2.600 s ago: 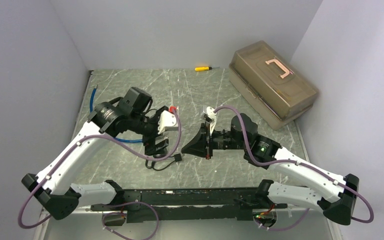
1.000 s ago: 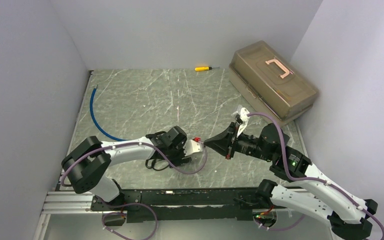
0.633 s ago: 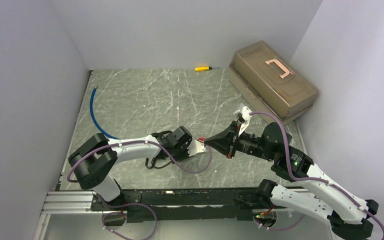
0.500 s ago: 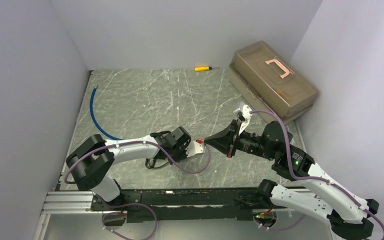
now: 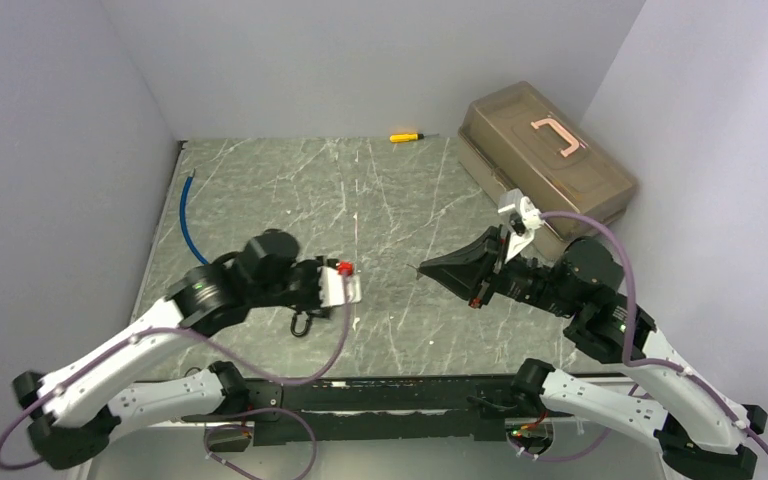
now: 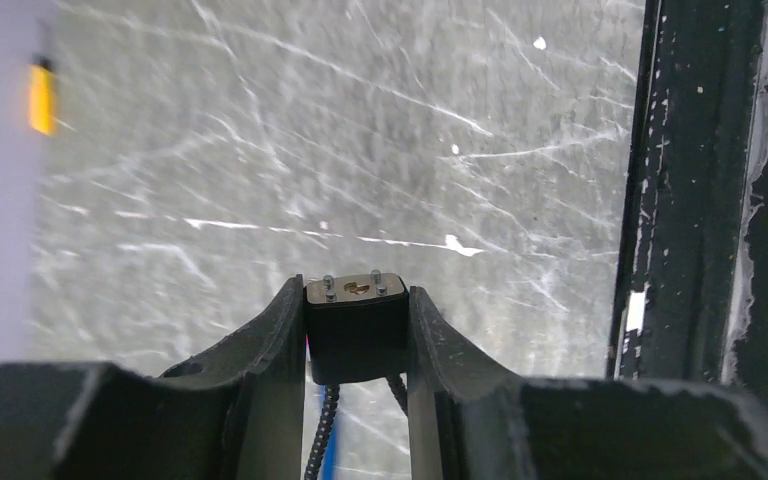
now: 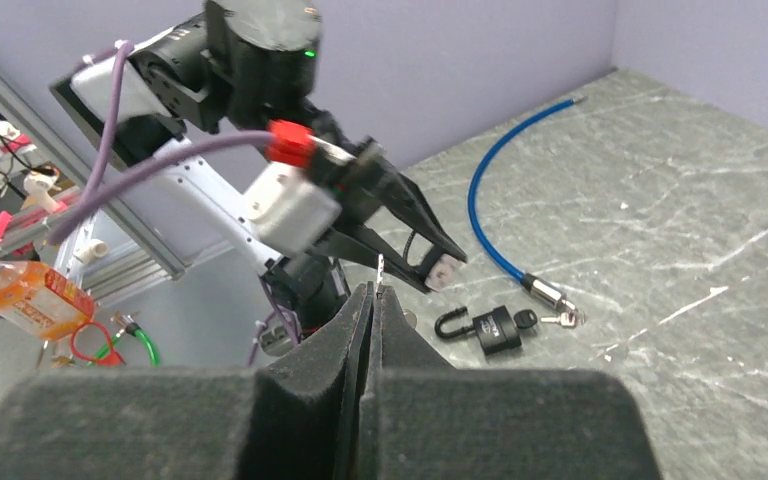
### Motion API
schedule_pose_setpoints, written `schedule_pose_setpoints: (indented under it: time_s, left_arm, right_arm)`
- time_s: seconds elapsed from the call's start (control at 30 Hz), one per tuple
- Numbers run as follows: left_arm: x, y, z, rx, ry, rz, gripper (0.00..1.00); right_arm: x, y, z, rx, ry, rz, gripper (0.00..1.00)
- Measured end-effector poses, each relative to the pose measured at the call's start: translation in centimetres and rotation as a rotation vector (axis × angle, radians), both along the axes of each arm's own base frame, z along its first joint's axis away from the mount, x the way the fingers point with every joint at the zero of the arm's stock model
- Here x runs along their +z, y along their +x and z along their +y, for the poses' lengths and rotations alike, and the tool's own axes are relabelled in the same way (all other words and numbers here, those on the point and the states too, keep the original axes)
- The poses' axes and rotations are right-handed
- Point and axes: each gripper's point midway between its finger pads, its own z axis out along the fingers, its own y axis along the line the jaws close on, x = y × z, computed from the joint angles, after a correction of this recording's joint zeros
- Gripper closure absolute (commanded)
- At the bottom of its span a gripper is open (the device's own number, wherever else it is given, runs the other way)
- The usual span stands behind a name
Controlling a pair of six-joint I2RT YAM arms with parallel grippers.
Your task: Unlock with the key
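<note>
The table [image 5: 400,190] is grey-green marble with white veins. At the upper right of the top view, the toolbox [image 5: 520,140] is translucent brown and its handle [image 5: 558,137] pink. The screwdriver [image 5: 405,136] is yellow, the cable [image 5: 183,215] blue. The left arm [image 5: 120,350] and right arm [image 5: 600,408] are white and black. The lock body [image 6: 356,340] is black with a silvery face and brass keyhole. The padlock [image 7: 493,330] is black, the key [image 7: 380,268] silver.

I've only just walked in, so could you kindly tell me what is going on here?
The left hand grips a black lock, its keyhole facing out. The right hand is shut on a thin key, aimed toward that lock but apart from it. The key is not yet inserted.
</note>
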Motion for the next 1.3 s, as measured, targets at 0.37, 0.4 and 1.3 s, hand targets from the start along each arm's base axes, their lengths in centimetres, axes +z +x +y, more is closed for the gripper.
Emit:
schedule_pose_setpoints:
  time_s: [0.37, 0.4, 1.3]
  left_arm:
    - [10.2, -5.3, 4.8, -0.346, -0.144, -0.512, 1.00]
    - [11.1, -5.4, 4.7, -0.367, -0.153, -0.549, 1.00]
    - [19.3, -6.7, 3.7, -0.534, -0.232, -0.897, 1.00]
  right_arm:
    - [2.2, -0.8, -0.1, 0.038, 0.025, -0.051, 1.00]
    - [2.2, -0.8, 0.0, 0.042, 0.020, -0.053, 1.00]
    - [-0.1, -0.1, 3.5, 0.147, -0.077, -0.016, 1.00]
